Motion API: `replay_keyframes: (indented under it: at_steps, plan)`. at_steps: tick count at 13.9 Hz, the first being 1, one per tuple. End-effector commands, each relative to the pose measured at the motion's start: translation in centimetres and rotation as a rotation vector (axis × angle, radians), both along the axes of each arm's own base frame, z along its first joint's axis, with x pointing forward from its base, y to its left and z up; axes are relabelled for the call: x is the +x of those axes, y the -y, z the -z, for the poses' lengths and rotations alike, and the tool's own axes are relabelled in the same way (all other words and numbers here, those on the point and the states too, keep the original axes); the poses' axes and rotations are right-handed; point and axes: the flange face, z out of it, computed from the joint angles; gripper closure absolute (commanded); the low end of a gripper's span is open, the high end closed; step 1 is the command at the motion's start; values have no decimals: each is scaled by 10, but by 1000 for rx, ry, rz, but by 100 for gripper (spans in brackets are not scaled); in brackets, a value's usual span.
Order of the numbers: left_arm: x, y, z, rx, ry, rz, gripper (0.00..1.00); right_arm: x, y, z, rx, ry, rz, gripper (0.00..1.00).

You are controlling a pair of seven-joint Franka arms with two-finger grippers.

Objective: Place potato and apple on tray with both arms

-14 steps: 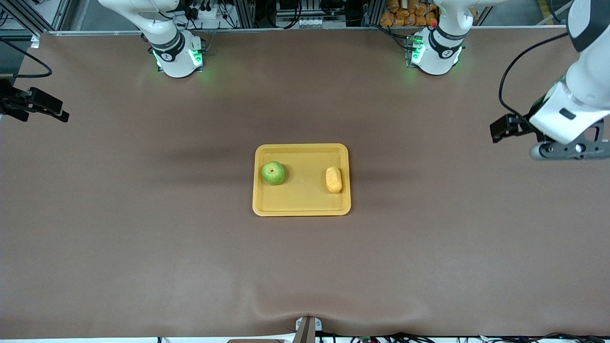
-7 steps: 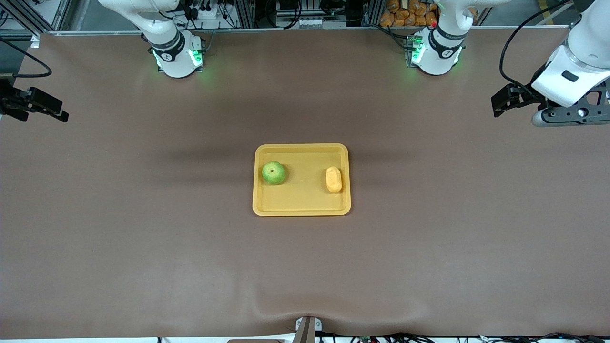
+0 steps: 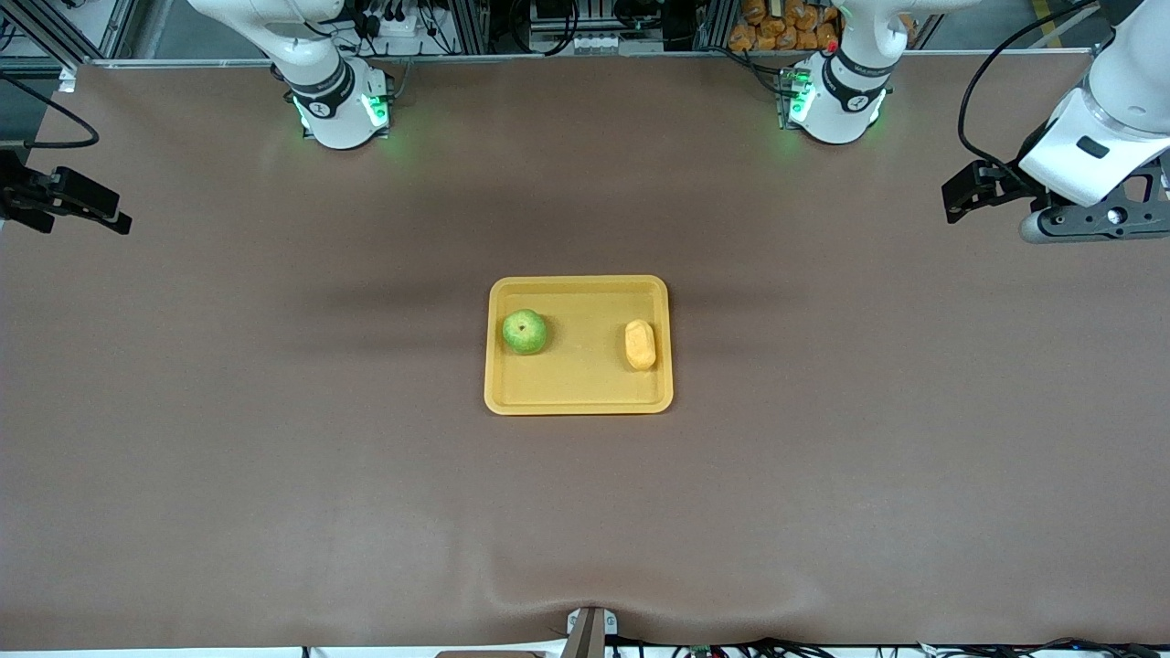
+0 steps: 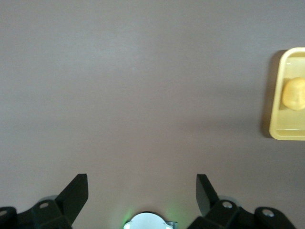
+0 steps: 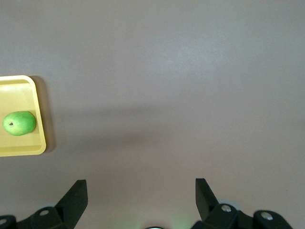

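Observation:
The yellow-orange tray (image 3: 585, 379) lies in the middle of the brown table. On it the green apple (image 3: 525, 332) rests toward the right arm's end and the oblong potato (image 3: 640, 344) toward the left arm's end, apart from each other. My left gripper (image 3: 960, 196) hangs open and empty over bare table at the left arm's end, well away from the tray. My right gripper (image 3: 110, 212) waits open and empty over the right arm's end. The left wrist view shows open fingers (image 4: 76, 191), the tray's (image 4: 286, 133) corner and the potato (image 4: 294, 94). The right wrist view shows the apple (image 5: 19, 123).
Both arm bases (image 3: 340, 110) (image 3: 836, 105) glow green along the table's edge farthest from the front camera, with cables and racks past them. A small metal clamp (image 3: 590, 631) sits at the edge nearest the camera. Brown cloth surrounds the tray on all sides.
The left arm has lifted and swung its gripper toward the bases' edge of the table, then held still. The right arm, the apple, the potato and the tray have not moved.

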Motion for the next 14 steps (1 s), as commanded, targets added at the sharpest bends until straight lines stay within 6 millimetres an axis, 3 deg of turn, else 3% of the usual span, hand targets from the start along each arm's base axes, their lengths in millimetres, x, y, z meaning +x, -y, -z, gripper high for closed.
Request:
replay_keyframes:
  at_steps: [1,14]
  plan:
    - [-10,-4,-8,-30,-16,-12,0,3,-4,-5,15,-1,-2,0]
    - [-14,-2,-36,-50,11,-20,0,3,-4,-4,15,-1,0,0]
